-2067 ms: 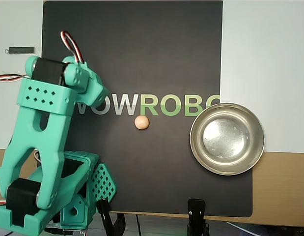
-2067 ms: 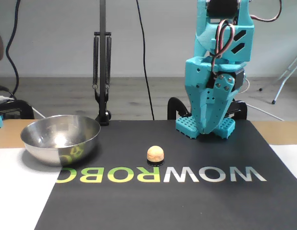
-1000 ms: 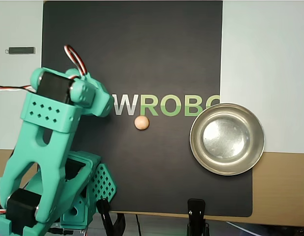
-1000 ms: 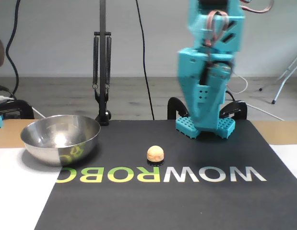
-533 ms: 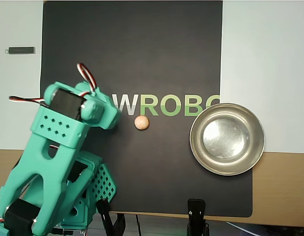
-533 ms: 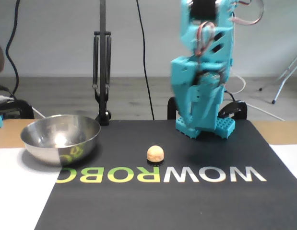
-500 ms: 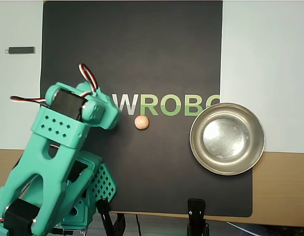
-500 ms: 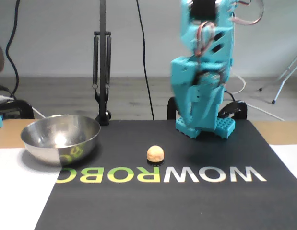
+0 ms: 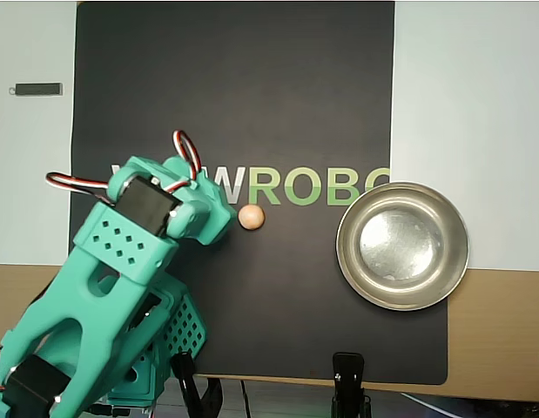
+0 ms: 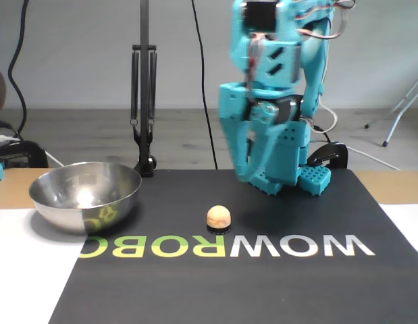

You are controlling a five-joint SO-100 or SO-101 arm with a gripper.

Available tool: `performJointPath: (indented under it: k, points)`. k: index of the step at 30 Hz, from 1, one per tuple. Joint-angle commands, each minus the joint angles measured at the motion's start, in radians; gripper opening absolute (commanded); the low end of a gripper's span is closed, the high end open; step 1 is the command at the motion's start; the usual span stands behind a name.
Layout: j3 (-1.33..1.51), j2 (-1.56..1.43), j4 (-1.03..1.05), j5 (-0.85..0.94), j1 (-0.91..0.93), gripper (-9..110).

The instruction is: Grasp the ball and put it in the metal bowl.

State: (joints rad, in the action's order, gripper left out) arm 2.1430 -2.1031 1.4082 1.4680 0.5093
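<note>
Arm (image 9: 121, 261) swung nearer ball (image 9: 251, 217), bowl (image 9: 402, 246) unmoved

The arm (image 9: 112, 287) is moulded in teal-green plastic throughout, in chunky angular shells; one flat link (image 9: 121, 246) carries two rows of small diamond-shaped holes; black servo blocks (image 9: 147, 202) sit in the joints, another at about seven o'clock in the overhead view; twisted red, white and black wires (image 9: 186, 150) loop out above the wrist; the base (image 10: 310, 177) has a perforated grid face; in the fixed view slanted slots (image 10: 273, 59) mark the upper housing.
</note>
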Motion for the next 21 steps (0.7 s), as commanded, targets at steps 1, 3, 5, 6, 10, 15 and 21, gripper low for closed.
performJointPath:
  k: [1,3,5,6,10,15,21]
  points:
    - [-0.005,-0.031,-0.009,0.005,0.034,0]
    - [-0.005,-0.031,-0.009,0.005,0.051,0]
    - [-0.003,-0.031,-0.009,0.005,0.066,0]
    - [-0.003,-0.031,-0.009,0.006,0.074,0]
    - [-0.003,-0.031,-0.009,0.006,0.092,0]
    - [-0.003,-0.032,-0.009,0.006,0.098,0]
    - [-0.003,-0.032,-0.011,0.006,0.110,0]
